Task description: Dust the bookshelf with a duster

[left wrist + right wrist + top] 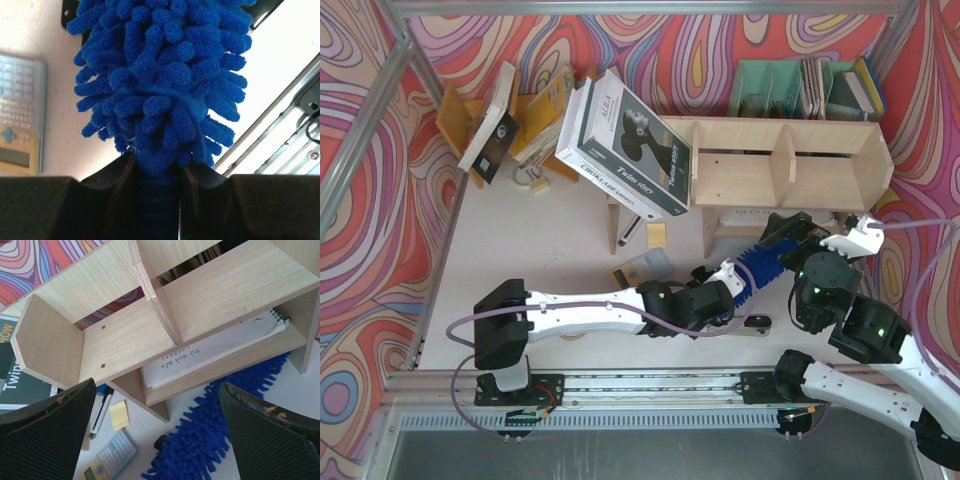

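Observation:
The light plywood bookshelf [790, 160] stands at the back right; the right wrist view shows its upper level, a divider and a leg [130, 335]. The bright blue fluffy duster [760, 265] lies low in front of the shelf, its head pointing toward the lower level. My left gripper [725, 285] is shut on the duster's handle, and the shaggy head [165, 75] fills the left wrist view above that gripper [159, 175]. My right gripper [788, 232] hovers open and empty in front of the shelf, above the duster [215, 425]; its fingertips [270, 435] stand wide apart.
A big book [630, 145] leans on the shelf's left end. A notebook [210, 350] lies on the lower level. A calculator [110, 457], a yellow note [119, 415] and a pen [102, 412] lie on the table. A green organizer [770, 90] and an orange-brown stand [470, 120] are at the back.

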Controlling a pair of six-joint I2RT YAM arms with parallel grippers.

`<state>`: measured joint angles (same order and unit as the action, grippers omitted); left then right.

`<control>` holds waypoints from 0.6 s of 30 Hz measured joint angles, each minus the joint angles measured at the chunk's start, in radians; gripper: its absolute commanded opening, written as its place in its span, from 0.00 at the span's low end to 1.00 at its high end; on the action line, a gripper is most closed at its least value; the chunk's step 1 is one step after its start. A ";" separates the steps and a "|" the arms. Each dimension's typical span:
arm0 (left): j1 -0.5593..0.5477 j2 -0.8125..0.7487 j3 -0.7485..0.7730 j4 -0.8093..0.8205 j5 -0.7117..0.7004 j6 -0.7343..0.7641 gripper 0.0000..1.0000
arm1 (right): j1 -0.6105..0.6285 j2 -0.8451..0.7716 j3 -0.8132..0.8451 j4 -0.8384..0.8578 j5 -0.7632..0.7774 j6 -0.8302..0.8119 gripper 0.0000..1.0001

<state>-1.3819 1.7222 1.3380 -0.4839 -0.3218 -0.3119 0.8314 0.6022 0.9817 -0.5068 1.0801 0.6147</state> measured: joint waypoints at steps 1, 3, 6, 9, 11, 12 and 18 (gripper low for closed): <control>0.000 0.020 0.019 0.005 0.008 0.010 0.00 | 0.000 -0.002 0.000 0.000 0.000 0.001 0.99; 0.000 0.055 0.048 0.012 0.024 0.028 0.00 | 0.000 -0.003 0.000 0.000 0.000 0.004 0.99; 0.000 0.106 0.093 0.003 0.038 0.036 0.00 | 0.000 -0.005 0.000 -0.001 0.000 0.005 0.99; 0.003 0.131 0.112 -0.015 0.045 0.036 0.00 | 0.000 -0.006 0.000 -0.001 0.000 0.011 0.99; 0.003 0.135 0.112 -0.020 0.052 0.036 0.00 | 0.000 -0.008 0.000 -0.001 0.000 0.012 0.99; 0.004 0.135 0.112 -0.021 0.054 0.036 0.00 | 0.000 -0.010 0.000 -0.001 0.000 0.013 0.99; 0.004 0.136 0.089 -0.016 0.068 0.036 0.00 | 0.000 -0.017 -0.003 -0.002 0.000 0.014 0.99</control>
<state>-1.3781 1.8580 1.4273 -0.5003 -0.2543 -0.2756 0.8314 0.5854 0.9787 -0.5083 1.0805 0.6292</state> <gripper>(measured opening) 0.343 0.987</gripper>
